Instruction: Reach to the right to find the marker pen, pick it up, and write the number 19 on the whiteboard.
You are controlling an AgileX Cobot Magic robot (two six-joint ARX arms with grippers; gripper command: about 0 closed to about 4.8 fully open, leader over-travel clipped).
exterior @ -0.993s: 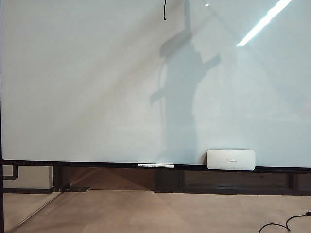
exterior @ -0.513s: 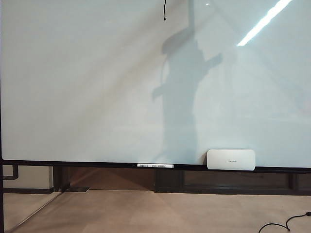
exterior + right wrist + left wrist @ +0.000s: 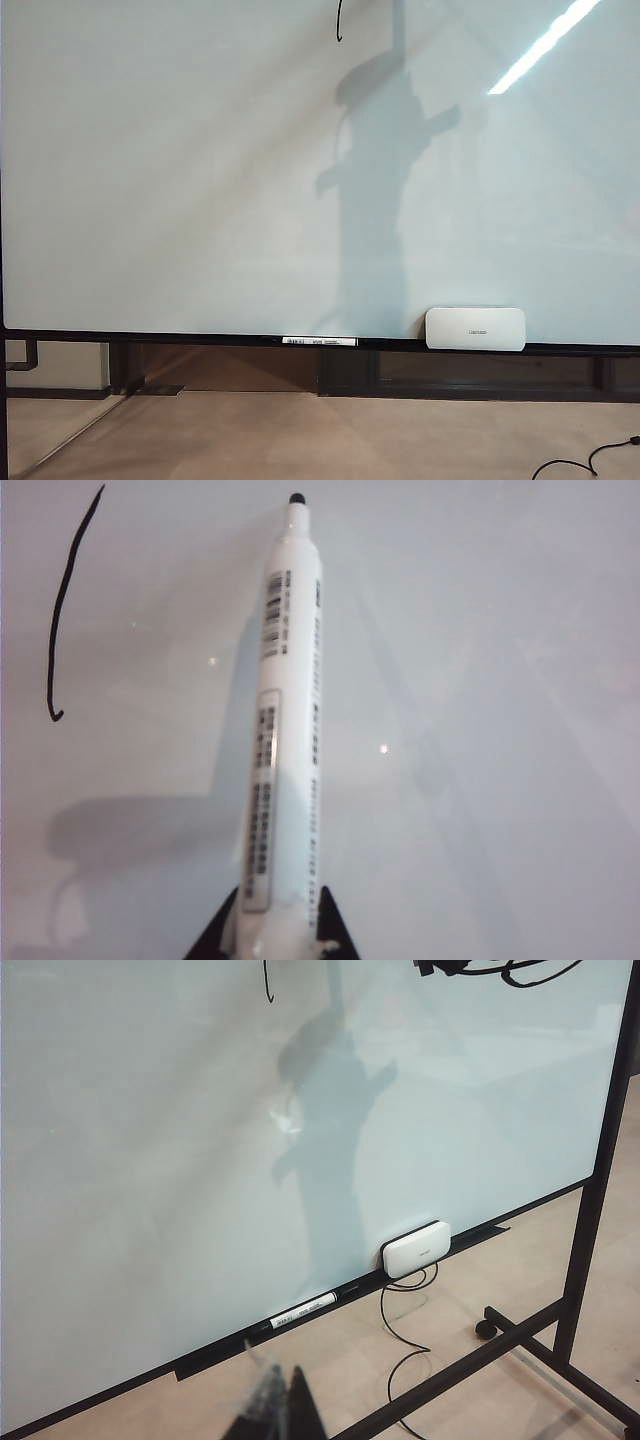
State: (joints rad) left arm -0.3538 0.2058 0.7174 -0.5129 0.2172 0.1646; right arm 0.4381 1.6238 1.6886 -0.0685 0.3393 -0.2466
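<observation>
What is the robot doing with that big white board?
It is writing on the whiteboard. The right gripper is shut on a white marker pen, whose black tip points at the board beside one black stroke, the "1" of the number. No "9" shows yet. The left gripper hangs low in front of the board, holding nothing that shows. A white eraser and another marker sit on the bottom rail.

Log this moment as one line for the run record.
right gripper: shut on marker, tip at whiteboard | one stroke drawn, 9 not yet | left gripper: low, shut on nothing | eraser on rail
</observation>
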